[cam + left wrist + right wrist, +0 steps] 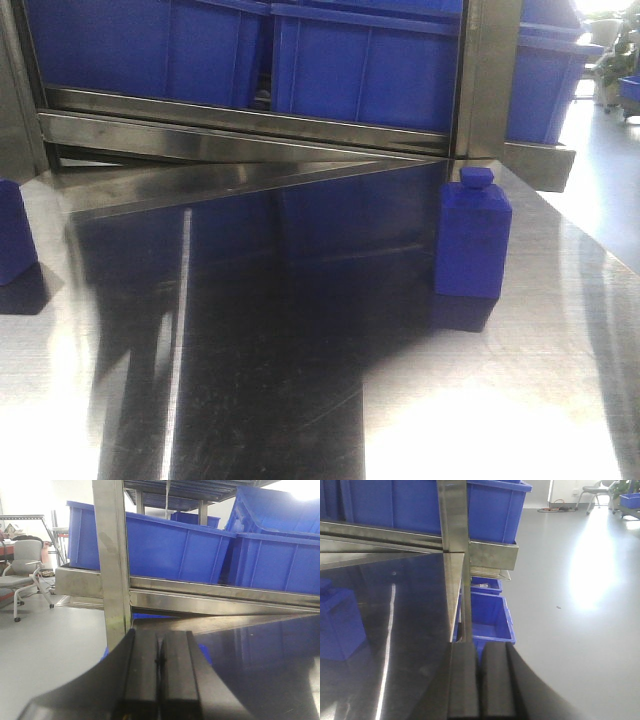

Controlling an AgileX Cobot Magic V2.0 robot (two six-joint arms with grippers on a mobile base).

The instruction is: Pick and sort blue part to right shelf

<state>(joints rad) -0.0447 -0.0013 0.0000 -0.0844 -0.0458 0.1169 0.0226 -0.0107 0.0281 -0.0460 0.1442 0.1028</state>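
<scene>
**A:** Where was the blue part (pixel 472 235)?

**B:** Upright on the steel bench (pixel 560 420), knob on top, toward the back right. It stood just in front of the shelf's right post (pixel 488 70), and nothing gripped it.

**A:** And the shelf (pixel 250 130)?

**B:** Behind the bench, with a slanted steel front rail and large blue bins (pixel 370 60) sitting above it.

**A:** The hands?

**B:** The left hand (pixel 159 640) had its fingers pressed together, nothing between them, near the bench's left edge by the left post (pixel 112 555). The right hand (pixel 480 652) was likewise closed up and empty at the bench's right edge. In its view the part stood well apart, off to the left.

**A:** Anything more?

**B:** A second blue block (pixel 15 235) stood at the bench's left edge, cut by the frame. A lower blue bin (pixel 487 617) sat beneath the bench's right edge, and an office chair (pixel 22 567) stood far left on the floor.
</scene>
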